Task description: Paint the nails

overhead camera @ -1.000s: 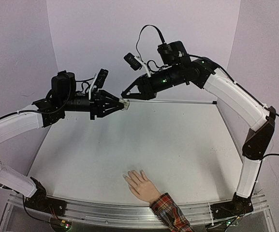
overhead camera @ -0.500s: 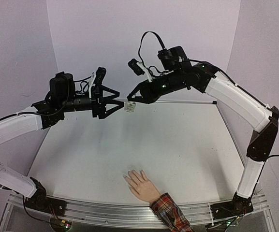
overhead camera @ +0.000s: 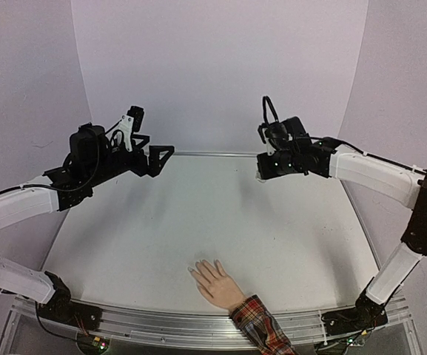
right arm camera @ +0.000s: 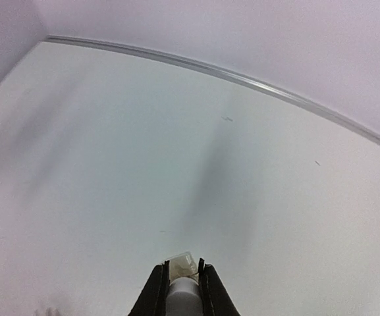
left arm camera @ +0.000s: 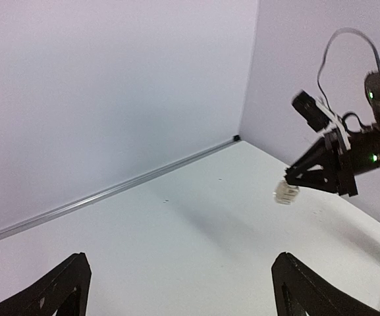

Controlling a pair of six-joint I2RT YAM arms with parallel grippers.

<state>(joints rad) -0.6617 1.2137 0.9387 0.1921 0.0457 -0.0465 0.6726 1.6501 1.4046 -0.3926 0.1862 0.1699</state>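
The two arms, which met over the far edge of the surface [overhead camera: 235, 222] a second ago, have drawn apart. The left pincer [overhead camera: 154, 151] has let go and pulled back toward the far left corner, and its fingers [left arm camera: 68, 289] now stand wide apart with nothing between them. The right pincer [overhead camera: 262, 171] has swung toward the far right side. It is clamped on the small white bottle [left arm camera: 286, 193], which it holds in the air above the surface.

The mannequin hand [overhead camera: 214, 284] lies flat at the near edge, a little right of the middle, well apart from both pincers. Its plaid cuff [overhead camera: 261, 325] hangs over that edge. The nails [overhead camera: 193, 271] are too small to show any colour, and no brush is visible.

Judging from this, the painting itself has not begun and only the bottle handling is under way. Whether the cap is off cannot be told. Bringing polish down to each nail still lies ahead.
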